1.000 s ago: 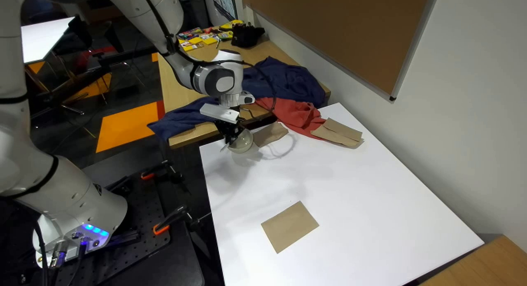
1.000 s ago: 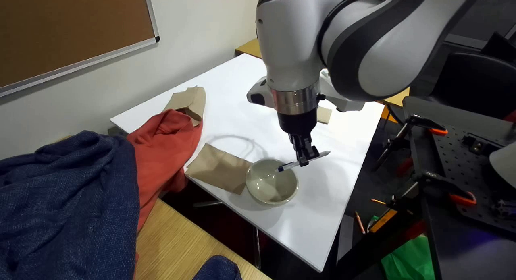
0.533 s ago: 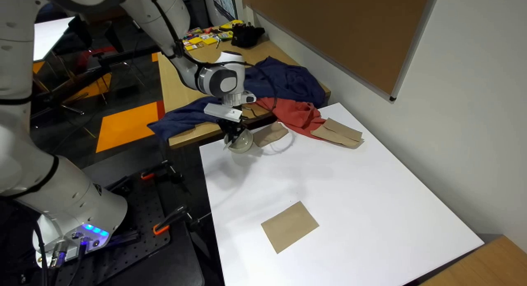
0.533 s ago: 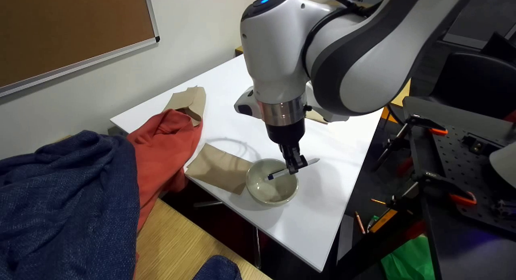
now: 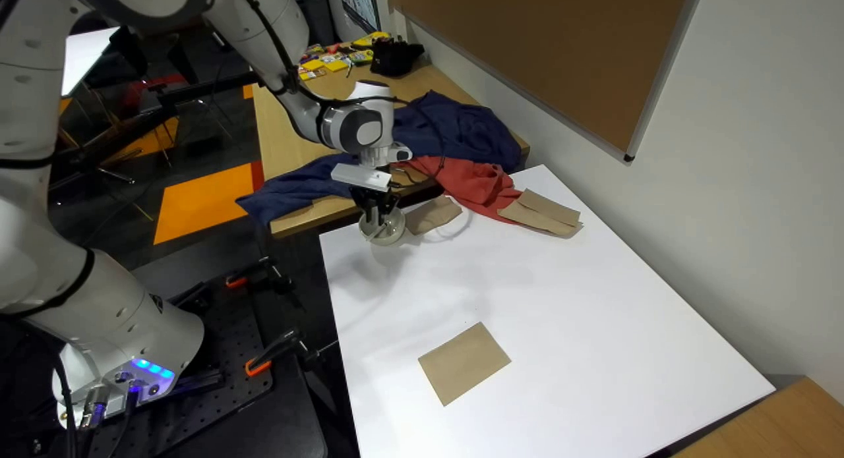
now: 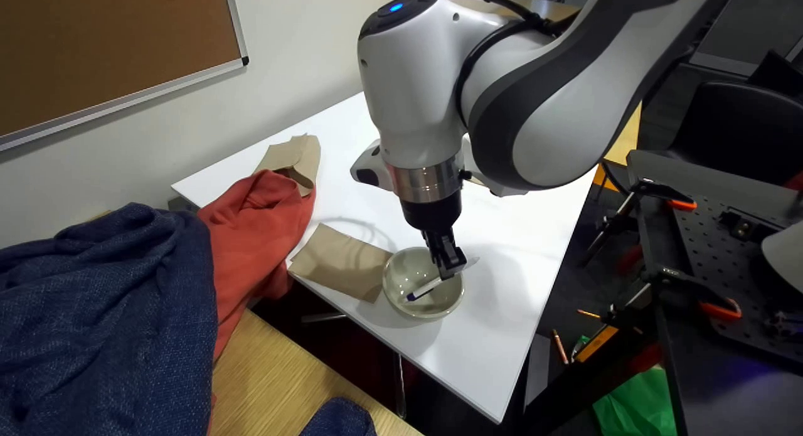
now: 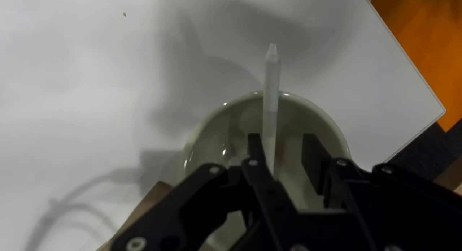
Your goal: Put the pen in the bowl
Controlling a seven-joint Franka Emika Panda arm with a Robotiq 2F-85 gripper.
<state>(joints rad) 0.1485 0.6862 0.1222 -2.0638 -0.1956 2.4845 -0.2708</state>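
Cream in colour and glossy, the bowl stands on the white counter, near the edge. In an exterior view I see the pen, which is tilted: its dark blue end points down into the bowl, and its clear, whitish end reaches past the rim. Whether the pen leans on the rim, I cannot say with certainty. Over the bowl I have the end effector, pointing downward. According to the wrist view, its two fingers are spread, and the gap between them is clearly wider than the pen. The pen passes through this gap, close to one finger; I cannot tell if it touches this finger.

Just beside the bowl I see a flat brown sheet. In both exterior views a red cloth lies partly on the counter, between a dark blue cloth and some folded brown paper. Well apart from the bowl, also on the counter, lies a brown rectangular sheet.
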